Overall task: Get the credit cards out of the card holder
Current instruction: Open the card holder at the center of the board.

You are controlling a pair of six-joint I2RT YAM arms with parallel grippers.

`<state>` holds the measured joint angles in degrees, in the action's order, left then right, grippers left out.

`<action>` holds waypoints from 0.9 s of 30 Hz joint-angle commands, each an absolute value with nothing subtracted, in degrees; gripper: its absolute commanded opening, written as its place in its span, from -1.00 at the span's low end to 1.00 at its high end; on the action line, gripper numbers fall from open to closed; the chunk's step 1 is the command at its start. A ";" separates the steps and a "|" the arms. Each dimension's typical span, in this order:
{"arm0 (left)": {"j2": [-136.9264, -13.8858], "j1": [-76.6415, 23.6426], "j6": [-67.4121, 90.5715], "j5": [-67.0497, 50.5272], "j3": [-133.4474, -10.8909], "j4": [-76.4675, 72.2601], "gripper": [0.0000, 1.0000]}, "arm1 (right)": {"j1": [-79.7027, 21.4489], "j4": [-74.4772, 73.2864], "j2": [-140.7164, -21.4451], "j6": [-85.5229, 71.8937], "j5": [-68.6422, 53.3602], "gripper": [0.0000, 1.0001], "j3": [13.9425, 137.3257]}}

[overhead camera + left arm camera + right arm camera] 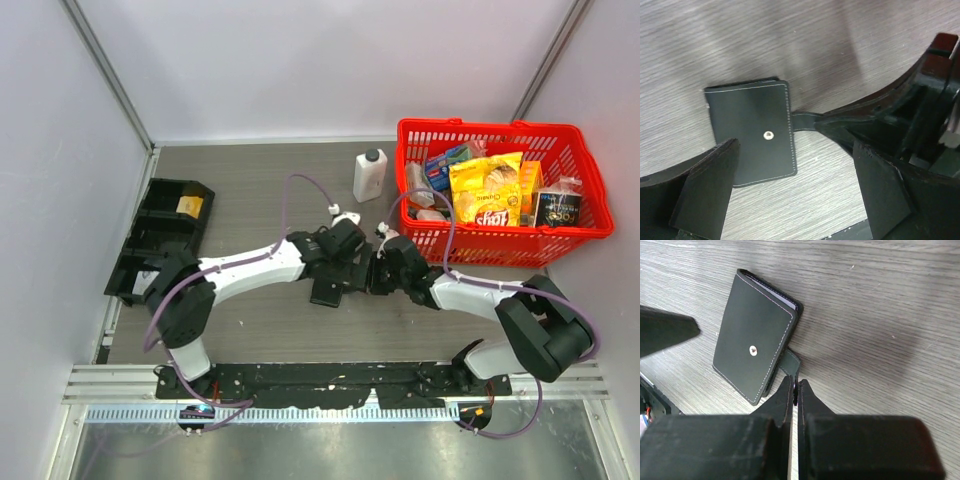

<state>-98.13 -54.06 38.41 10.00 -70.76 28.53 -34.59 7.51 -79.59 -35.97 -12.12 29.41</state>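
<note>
The card holder point(750, 132) point(328, 292) lies closed and flat on the wood-grain table, its metal snap stud facing up. It also shows partly under my left gripper. Its little snap tab point(790, 362) sticks out from one edge. My right gripper point(796, 385) is shut on the end of that tab, low at the table. My left gripper point(797, 175) hovers over the holder's near corner, open wide, and touches nothing. The credit cards are hidden inside the closed holder; only a thin pale line shows between its halves point(771, 291).
A red basket point(500, 127) full of groceries stands at the back right, with a white bottle point(369, 175) just left of it. A black compartment tray point(160, 235) lies at the far left. Grey walls close in three sides.
</note>
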 commanded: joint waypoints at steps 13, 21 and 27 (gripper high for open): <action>-112.76 -60.20 37.97 20.13 -83.58 42.53 0.87 | -32.78 9.93 -79.01 -38.94 -12.30 -0.98 27.42; -116.45 -60.38 39.46 19.86 -85.86 45.78 0.89 | -32.26 8.97 -78.75 -37.71 -12.22 -0.99 27.60; -111.11 -58.98 42.18 21.62 -80.88 42.82 0.85 | -32.34 7.56 -78.31 -36.65 -12.39 -0.98 28.65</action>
